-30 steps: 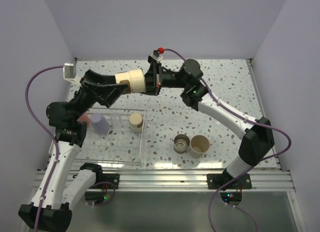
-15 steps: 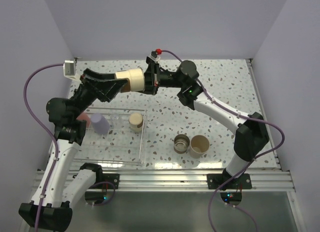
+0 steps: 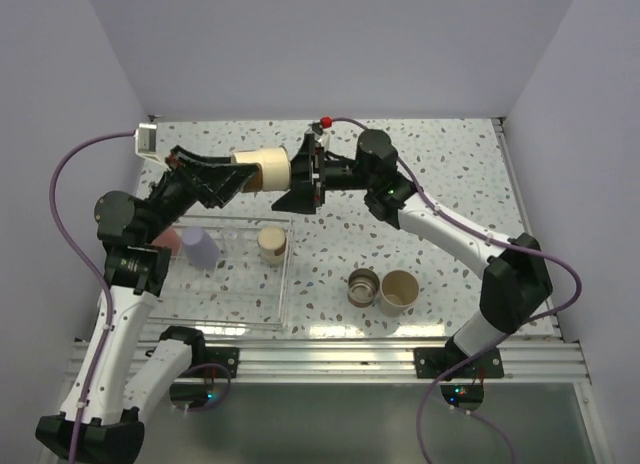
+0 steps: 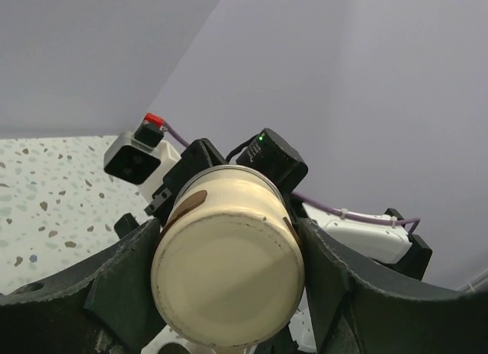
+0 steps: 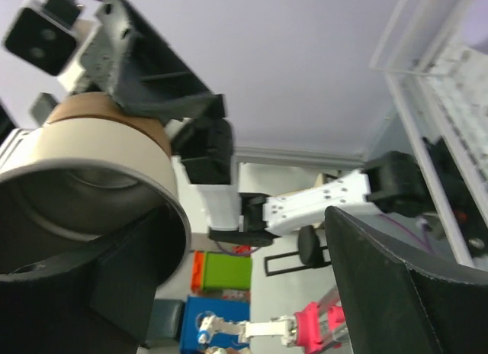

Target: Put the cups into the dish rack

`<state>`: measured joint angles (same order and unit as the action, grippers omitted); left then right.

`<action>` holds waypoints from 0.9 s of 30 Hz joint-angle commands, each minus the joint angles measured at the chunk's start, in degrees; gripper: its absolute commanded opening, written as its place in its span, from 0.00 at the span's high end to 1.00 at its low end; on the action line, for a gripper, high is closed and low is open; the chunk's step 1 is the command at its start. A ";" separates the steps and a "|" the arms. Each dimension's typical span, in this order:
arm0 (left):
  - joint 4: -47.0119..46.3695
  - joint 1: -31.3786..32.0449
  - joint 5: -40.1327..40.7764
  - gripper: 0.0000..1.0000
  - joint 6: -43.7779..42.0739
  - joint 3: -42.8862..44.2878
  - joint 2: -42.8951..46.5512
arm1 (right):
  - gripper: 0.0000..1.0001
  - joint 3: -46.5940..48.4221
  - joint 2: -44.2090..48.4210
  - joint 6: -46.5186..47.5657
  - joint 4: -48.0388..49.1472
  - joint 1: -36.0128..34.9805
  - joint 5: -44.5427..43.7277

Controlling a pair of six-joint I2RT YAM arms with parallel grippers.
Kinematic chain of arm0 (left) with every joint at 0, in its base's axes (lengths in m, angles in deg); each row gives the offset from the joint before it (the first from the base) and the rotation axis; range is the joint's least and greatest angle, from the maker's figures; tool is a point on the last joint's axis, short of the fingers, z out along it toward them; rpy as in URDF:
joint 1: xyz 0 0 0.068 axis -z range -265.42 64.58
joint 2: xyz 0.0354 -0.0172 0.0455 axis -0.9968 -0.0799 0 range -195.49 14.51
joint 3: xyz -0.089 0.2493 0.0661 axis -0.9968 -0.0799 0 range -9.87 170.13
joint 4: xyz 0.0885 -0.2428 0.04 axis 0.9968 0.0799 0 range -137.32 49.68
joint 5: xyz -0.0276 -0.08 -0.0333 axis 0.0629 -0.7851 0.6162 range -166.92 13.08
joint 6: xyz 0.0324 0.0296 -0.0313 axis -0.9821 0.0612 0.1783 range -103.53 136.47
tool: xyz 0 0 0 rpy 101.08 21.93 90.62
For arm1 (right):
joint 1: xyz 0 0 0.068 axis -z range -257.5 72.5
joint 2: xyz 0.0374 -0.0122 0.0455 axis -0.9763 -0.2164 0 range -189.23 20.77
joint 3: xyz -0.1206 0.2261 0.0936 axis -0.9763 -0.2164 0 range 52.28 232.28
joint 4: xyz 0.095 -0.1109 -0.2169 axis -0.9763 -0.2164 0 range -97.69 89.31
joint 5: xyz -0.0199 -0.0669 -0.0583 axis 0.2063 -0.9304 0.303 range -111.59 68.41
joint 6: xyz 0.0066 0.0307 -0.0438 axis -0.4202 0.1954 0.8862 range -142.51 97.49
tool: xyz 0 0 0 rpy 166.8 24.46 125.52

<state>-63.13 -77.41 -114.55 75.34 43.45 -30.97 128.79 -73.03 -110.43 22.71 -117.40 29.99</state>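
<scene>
A cream cup with a brown band [image 3: 266, 168] hangs on its side above the table's far part. My left gripper [image 3: 244, 174] is shut on it, and in the left wrist view its fingers [image 4: 126, 285] press both sides of the cup [image 4: 229, 259] near its base. My right gripper [image 3: 300, 180] stands open at the cup's mouth. In the right wrist view one finger [image 5: 126, 289] sits by the rim of the cup [image 5: 91, 167], the other far off. The clear dish rack [image 3: 283, 296] holds a lavender cup [image 3: 198, 248], a coral cup [image 3: 168, 239] and a cream cup [image 3: 272, 244].
A metallic cup [image 3: 364, 287] and a beige cup [image 3: 398, 292] stand upright side by side on the speckled table, right of the rack. Pale walls close in the table on three sides. A rail runs along the near edge.
My right gripper has let go of the cup's rim and spread its jaws. The left gripper now carries the cup alone and has lowered it slightly.
</scene>
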 commanded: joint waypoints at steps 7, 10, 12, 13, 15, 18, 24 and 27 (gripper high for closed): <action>24.31 0.08 7.65 1.00 -11.22 9.94 1.27 | 0.15 -12.17 15.13 26.56 -33.47 10.10 -3.66; 37.22 0.08 15.61 1.00 -16.93 15.38 0.39 | 0.15 -14.19 17.68 30.17 -38.67 10.90 -6.39; 43.90 0.08 20.03 1.00 -20.71 18.12 -0.14 | 0.15 -14.72 18.65 32.45 -40.53 10.98 -7.27; 50.38 0.08 25.18 1.00 -21.68 20.66 -0.40 | 0.15 -14.81 18.83 33.16 -42.45 10.90 -7.54; 59.35 0.08 30.39 1.00 -23.80 22.70 -0.76 | 0.15 -14.81 19.26 35.00 -44.05 10.90 -8.32; 69.03 0.08 40.84 1.00 -23.54 25.34 -1.02 | 0.14 -15.25 19.18 35.71 -45.28 10.90 -8.42; 81.18 0.08 53.08 1.00 -19.24 26.22 -1.02 | 0.15 -16.04 18.21 35.54 -45.20 10.63 -8.42; 84.70 0.08 56.78 1.00 -17.22 25.69 -1.02 | 0.15 -16.22 17.86 35.45 -45.11 10.19 -8.51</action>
<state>13.96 -77.17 -66.07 55.71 67.89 -31.97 112.84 -55.92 -76.16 -21.53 -106.58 22.18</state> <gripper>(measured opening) 0.707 0.854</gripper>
